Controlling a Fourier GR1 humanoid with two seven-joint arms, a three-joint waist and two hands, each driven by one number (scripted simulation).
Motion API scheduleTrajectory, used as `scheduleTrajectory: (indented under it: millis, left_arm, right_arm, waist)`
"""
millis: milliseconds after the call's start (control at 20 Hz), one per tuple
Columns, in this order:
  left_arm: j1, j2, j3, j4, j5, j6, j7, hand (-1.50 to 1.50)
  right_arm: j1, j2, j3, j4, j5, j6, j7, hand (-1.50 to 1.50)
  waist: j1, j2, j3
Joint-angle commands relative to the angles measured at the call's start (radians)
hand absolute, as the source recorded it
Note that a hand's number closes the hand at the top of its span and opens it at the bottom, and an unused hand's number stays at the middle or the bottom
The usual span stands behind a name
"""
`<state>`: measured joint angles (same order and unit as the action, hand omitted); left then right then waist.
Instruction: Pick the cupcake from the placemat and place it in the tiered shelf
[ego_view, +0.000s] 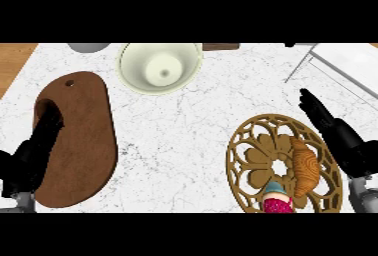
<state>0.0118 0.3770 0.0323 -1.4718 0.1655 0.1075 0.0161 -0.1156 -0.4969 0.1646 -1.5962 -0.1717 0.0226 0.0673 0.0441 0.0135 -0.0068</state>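
Head view: cupcake (277, 201) sits at the near edge of the round gold openwork placemat (283, 164), low in frame, partly cut off; teal wrapper, pink-red top. Just beside it, to the right, a croissant (305, 167) lies lengthwise on the mat, looks to be touching or nearly so. Judgement: cupcake is light, soft on top, frosting smears easily, wrapper thin & crushable, so take it by the sides of the wrapper low down, not from above. Croissant crowds the right side, so approach w/ care.

Right hand (332, 130) over the mat's right rim, fingers straight, released, holding nothing; well short of the cupcake. Left hand (33, 150) at left over the brown cutting board (81, 145), fingers extended, nothing held.

Containers: pale bowl (160, 66) at the top of the marble table (184, 130), nothing visible inside. White wire shelf (343, 62) at top right, only a corner showing; contents can't be told.
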Motion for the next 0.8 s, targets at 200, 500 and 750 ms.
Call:
scheduleTrajectory:
  millis: [200,500,750]
  left_arm:
    - [-0.034,-0.013,-0.039,-0.01,-0.053,0.011,-0.037,0.0]
    - [-0.019,-0.049,-0.066,-0.031,-0.044,0.009,-0.039,0.0]
    - [-0.045,-0.093,-0.142,-0.033,-0.086,0.016,-0.028,0.0]
  right_arm:
    - [0.049,0.113,-0.125,-0.287,0.068,-0.207,-0.409,-1.5]
    - [0.143,0.25,-0.383,-0.215,0.082,-0.499,-0.522,1.5]
    - [0.216,0.49,-0.399,-0.291,-0.138,-0.495,-0.911,-1.5]
  waist:
    - [-0.179,-0.055,0.014]
    - [-0.245,-0.036,0.019]
    - [-0.167,-0.028,0.023]
